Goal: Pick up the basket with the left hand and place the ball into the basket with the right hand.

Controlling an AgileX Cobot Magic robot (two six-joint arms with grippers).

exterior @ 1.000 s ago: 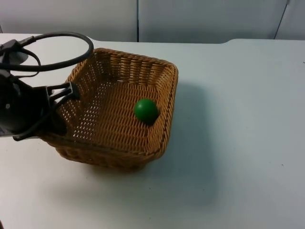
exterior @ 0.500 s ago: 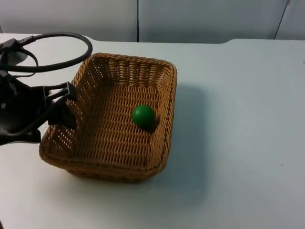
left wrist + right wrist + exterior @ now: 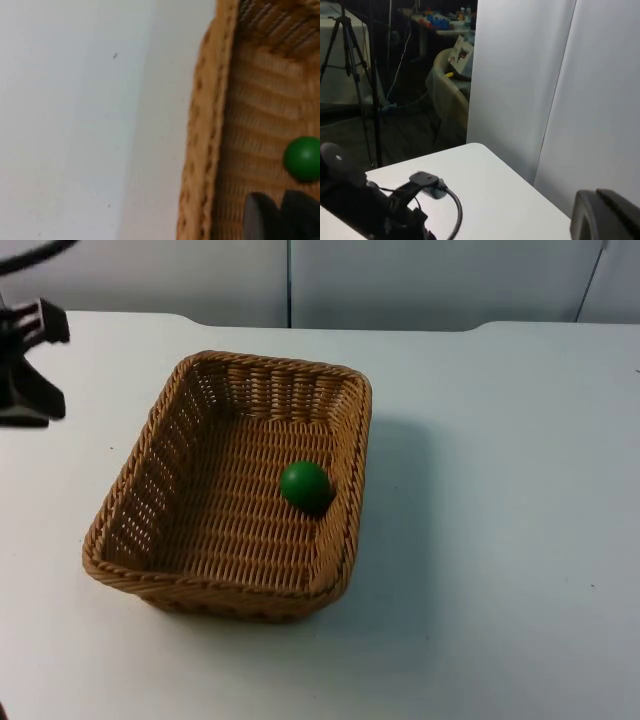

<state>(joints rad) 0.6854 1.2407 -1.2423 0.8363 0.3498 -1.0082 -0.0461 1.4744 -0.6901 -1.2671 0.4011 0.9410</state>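
Note:
A brown wicker basket (image 3: pixel 160 450) rests flat on the white table, left of centre. A green ball (image 3: pixel 305 485) lies inside it, near its right wall. My left gripper (image 3: pixel 30 365) is nearly shut at the table's far left, well clear of the basket's left rim with nothing between its fingers. In the left wrist view the basket's rim (image 3: pixel 202 125) runs past, the green ball (image 3: pixel 303 158) sits on the woven floor, and the left gripper (image 3: pixel 280 220) points toward the basket. My right gripper (image 3: pixel 605 215) is raised and turned toward the partition wall, waiting.
The grey partition wall (image 3: pixel 400 280) ends the table at the back. Bare white table (image 3: pixel 500 490) spreads to the right of and in front of the basket. In the right wrist view the left arm (image 3: pixel 370 210) stands over the table's edge.
The left gripper has let go of the basket's left wall and pulled back up and to the left. The basket has settled flat on the table; the ball barely moved.

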